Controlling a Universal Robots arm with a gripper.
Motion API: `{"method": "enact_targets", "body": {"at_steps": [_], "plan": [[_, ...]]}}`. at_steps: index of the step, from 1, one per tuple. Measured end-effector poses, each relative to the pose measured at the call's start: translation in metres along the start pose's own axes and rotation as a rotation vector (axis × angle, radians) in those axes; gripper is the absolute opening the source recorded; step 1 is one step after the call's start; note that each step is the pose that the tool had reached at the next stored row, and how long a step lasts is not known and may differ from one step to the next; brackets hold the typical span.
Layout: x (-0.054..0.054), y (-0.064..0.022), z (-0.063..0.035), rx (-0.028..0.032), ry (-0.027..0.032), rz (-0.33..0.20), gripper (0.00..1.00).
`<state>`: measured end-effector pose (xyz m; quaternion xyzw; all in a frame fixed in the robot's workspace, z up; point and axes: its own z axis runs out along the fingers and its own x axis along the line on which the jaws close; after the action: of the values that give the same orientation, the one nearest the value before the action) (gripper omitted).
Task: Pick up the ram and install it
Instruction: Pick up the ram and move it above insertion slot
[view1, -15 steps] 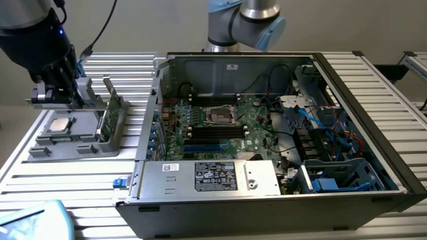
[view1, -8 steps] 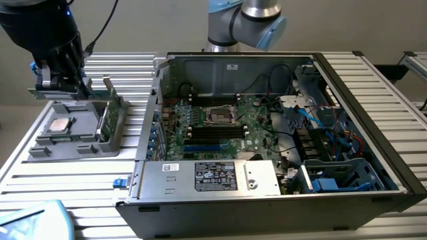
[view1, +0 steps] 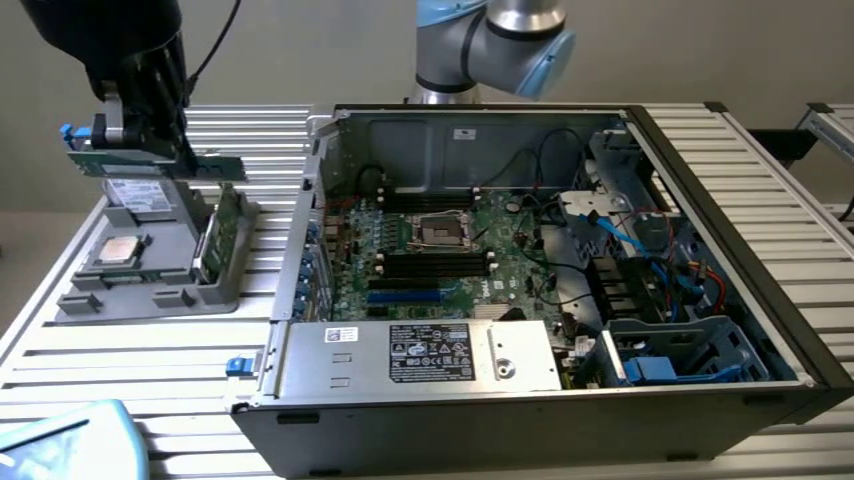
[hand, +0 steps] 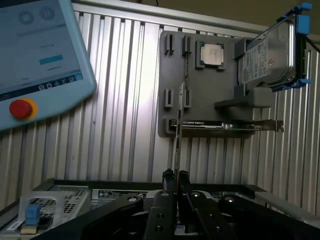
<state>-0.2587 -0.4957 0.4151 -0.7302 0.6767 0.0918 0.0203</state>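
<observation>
My pincer (hand: 175, 176) is drawn narrow, its two black fingers (hand: 168, 176) pinched on the ram (hand: 179, 127). Through the wrist camera I see the ram edge-on, a thin strip reaching out from between the fingertips. In the exterior view the pincer (view1: 140, 148) hangs at the far left, and the ram (view1: 214, 166) shows as a long green stick held level beneath it.

Below the ram sits a gray holder tray (view1: 171, 297) on the ribbed metal table (view1: 134, 360). In the tray I see a square silver processor chip (view1: 120, 250), a silver drive with blue tabs (view1: 140, 192) propped on its edge, and a long card (view1: 220, 235) standing in a slot. The wrist camera shows the same tray (hand: 172, 75), the chip (hand: 212, 54), the drive (hand: 270, 55) and the card (hand: 225, 124).

To the exterior view's right of the tray lies the open computer case (view1: 787, 300). Inside it are the green motherboard (view1: 501, 235), black memory slots (view1: 430, 263) and a silver power supply (view1: 414, 355) along the near wall.

A pale blue control pendant (hand: 45, 50) with a red button (hand: 21, 108) rests on the table.
</observation>
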Motion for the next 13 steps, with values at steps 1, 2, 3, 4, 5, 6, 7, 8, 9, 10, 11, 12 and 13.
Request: {"method": "enact_targets", "body": {"at_steps": [1, 2, 3, 4, 5, 6, 7, 8, 9, 10, 11, 12, 13], "plan": [[0.001, -0.0031, -0.0027, -0.0009, -0.0003, 0.0, 0.14], [0.001, -0.0063, -0.0054, -0.0018, -0.0007, 0.0, 0.14], [0.002, -0.0093, -0.0077, -0.0027, -0.0011, 0.0, 0.14], [0.002, -0.0126, -0.0102, -0.0036, -0.0014, 0.0, 0.14], [0.003, -0.0158, -0.0123, -0.0045, -0.0018, 0.001, 0.14], [0.003, -0.0191, -0.0144, -0.0055, -0.0022, 0.001, 0.14], [0.004, -0.0222, -0.0161, -0.0064, -0.0027, 0.001, 0.14], [0.005, -0.0253, -0.0175, -0.0073, -0.0033, 0.001, 0.14], [0.006, -0.0284, -0.0187, -0.0082, -0.0039, 0.001, 0.14], [0.006, -0.0314, -0.0199, -0.0093, -0.0044, 0.001, 0.14], [0.007, -0.0346, -0.0213, -0.0105, -0.0047, 0.001, 0.14], [0.008, -0.0378, -0.0225, -0.0113, -0.0052, 0.001, 0.14], [0.009, -0.0411, -0.0237, -0.0121, -0.0056, 0.001, 0.14]]}}
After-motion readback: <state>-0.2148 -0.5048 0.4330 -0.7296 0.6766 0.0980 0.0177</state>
